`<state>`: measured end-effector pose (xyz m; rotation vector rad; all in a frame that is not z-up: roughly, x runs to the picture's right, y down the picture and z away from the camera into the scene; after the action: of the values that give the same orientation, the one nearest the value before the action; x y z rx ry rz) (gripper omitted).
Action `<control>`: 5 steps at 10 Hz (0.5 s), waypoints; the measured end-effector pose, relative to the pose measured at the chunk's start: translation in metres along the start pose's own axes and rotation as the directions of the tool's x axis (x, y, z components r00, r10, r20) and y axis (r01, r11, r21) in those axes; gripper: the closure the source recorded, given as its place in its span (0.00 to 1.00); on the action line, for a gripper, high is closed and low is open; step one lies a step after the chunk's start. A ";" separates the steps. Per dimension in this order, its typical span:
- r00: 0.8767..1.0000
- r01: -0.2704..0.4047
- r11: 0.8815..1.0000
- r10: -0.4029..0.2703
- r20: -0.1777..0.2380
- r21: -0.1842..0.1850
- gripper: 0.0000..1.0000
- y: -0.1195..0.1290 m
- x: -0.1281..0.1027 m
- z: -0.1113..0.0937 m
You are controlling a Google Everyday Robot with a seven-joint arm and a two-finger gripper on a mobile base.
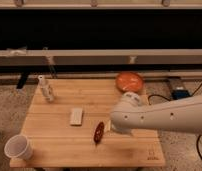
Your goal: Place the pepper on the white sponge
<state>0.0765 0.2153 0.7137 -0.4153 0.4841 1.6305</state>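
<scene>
Pepper [98, 131]: small, slender, dark red-brown, chili-shaped, smooth-skinned, narrowing toward one end. Lies flat on the light wooden plank table [54, 145], toward the front middle, long axis nearly front to back. Sits to the right of the flat off-white rectangular sponge with rounded corners [76, 116] and a little nearer the front edge, close by but not touching it.

Just right of the pepper, well above the tabletop: two-finger gripper [110, 126], mostly hidden behind the rounded white smooth-shelled robot arm [159, 117] reaching in from the right. Jaws spread wide, closed on nothing; pepper not held.

Elsewhere on the table: shallow round orange bowl [129, 81] at the back right corner; white plastic cup [18, 147], upright, mouth up, at the front left corner; small white upright bottle-like piece [45, 89] near the back left, details too small to tell.

Tabletop of joined boards, seams running left to right, matte, square-edged. Around the table, speckled grey floor [9, 102]. Behind, dark wall crossed by a pale horizontal rail [94, 56]. On the floor at the right, blue boxy item [180, 93] with dark cables.
</scene>
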 end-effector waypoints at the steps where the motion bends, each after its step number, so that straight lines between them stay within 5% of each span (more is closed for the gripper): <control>1: 1.000 0.018 1.000 -0.018 -0.010 0.004 0.20 0.013 0.000 0.013; 5: 0.995 0.083 0.997 -0.083 -0.055 -0.002 0.20 0.047 0.006 0.040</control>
<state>0.0292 0.2379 0.7474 -0.4751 0.5016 1.5417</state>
